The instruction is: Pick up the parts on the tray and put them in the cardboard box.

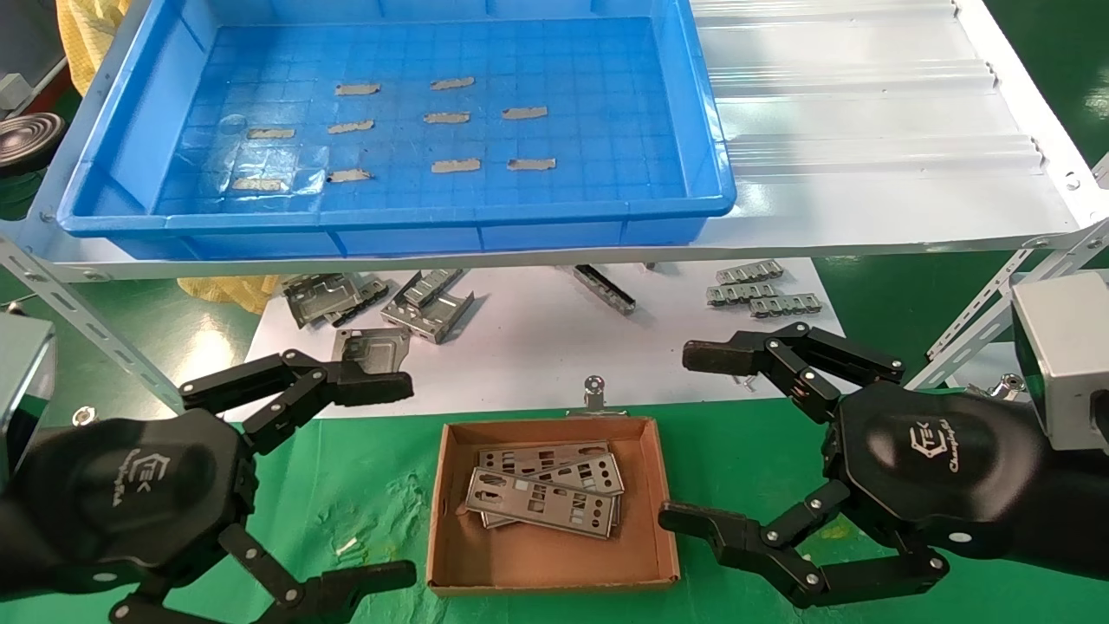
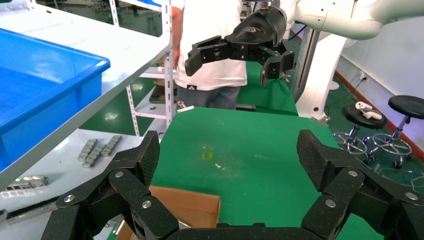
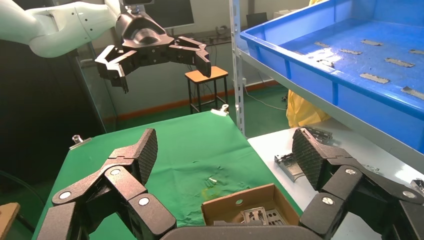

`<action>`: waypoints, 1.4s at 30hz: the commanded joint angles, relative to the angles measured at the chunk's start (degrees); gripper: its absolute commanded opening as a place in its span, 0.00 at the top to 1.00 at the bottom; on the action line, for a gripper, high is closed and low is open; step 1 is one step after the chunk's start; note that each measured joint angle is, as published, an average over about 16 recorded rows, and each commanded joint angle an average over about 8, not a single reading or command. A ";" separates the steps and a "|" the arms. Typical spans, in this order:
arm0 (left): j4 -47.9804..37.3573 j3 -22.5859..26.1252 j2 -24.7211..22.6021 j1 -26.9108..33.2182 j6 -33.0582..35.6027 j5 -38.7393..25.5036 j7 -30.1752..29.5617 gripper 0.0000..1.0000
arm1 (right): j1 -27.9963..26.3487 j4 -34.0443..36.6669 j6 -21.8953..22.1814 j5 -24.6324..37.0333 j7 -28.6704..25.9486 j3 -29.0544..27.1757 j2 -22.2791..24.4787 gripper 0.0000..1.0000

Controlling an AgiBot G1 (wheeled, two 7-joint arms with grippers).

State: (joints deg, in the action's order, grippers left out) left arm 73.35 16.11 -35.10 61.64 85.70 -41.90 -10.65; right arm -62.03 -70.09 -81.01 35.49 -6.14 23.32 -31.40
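Observation:
The brown cardboard box (image 1: 450, 529) sits on the green cloth at front centre, and it also shows in the right wrist view (image 3: 235, 202). Silver punched plates (image 1: 541, 492) lie stacked inside the box. The blue tray (image 1: 710, 165) on the white shelf holds only grey tape strips (image 1: 455, 117); no plates show in it. My left gripper (image 1: 407, 481) is open and empty, left of the box. My right gripper (image 1: 680, 438) is open and empty, right of the box. Both hover above the cloth.
Bent grey metal brackets (image 1: 424, 308) and small grey parts (image 1: 758, 290) lie on the white board under the shelf. The white corrugated shelf (image 1: 866, 130) extends right of the tray. A metal clip (image 1: 594, 394) sits behind the box. A person stands beyond the table in the left wrist view (image 2: 210, 50).

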 commanded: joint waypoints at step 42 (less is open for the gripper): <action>0.00 0.00 0.00 0.00 0.00 0.00 0.00 0.00 | 0.00 0.00 0.00 0.00 0.00 0.00 0.00 0.00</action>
State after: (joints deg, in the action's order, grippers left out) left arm 73.35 16.11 -35.10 61.64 85.70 -41.90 -10.65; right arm -62.03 -70.09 -81.01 35.49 -6.13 23.32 -31.40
